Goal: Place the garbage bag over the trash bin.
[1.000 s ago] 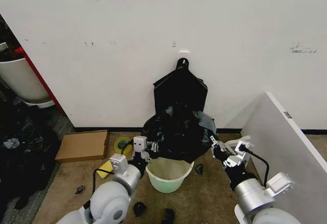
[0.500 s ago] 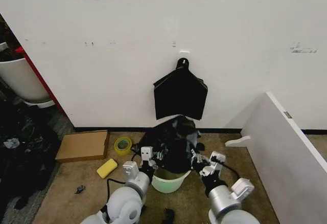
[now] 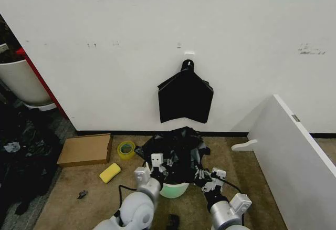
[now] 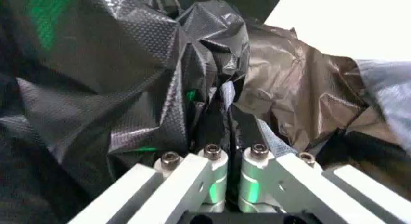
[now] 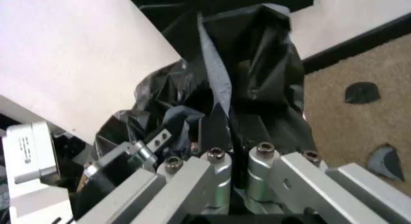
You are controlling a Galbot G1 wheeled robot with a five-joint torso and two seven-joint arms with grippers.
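The garbage bag (image 3: 175,151) hides nearly all of the trash bin (image 3: 175,190); just a pale green-white strip of the bin's wall shows beneath the plastic. The bin stands upright on the carpet, mouth up, with the bag heaped over its top. The left gripper (image 3: 158,169), at the bag's 8 o'clock edge, has its jaws pinched together on a fold of film. The right gripper (image 3: 203,176), at 4 o'clock, likewise clamps a fold.
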